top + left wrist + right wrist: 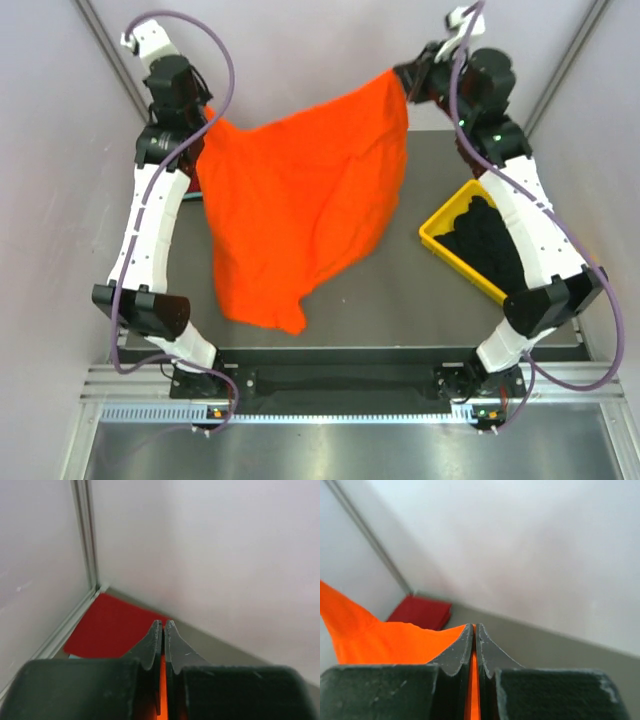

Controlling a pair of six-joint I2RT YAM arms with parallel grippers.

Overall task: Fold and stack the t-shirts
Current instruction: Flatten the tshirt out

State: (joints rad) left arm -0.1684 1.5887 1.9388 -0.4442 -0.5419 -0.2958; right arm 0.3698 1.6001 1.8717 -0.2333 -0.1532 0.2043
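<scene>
A bright orange t-shirt (300, 200) hangs spread in the air over the table, held by its two upper corners. My left gripper (205, 118) is shut on its left corner, and orange cloth (162, 680) shows between the closed fingers (163, 625). At the upper right, my right gripper (405, 85) is shut on the other corner; in its wrist view (474, 627) the orange cloth (385, 640) stretches away to the left. A folded dark red t-shirt (115, 630) (422, 611) lies flat in the far left corner of the table. Black t-shirts (490, 240) lie heaped in the bin.
A yellow plastic bin (440, 235) stands on the right of the dark table (400, 290), under the right arm. White walls close in the back and both sides. The hanging shirt hides the table's middle and far left in the top view.
</scene>
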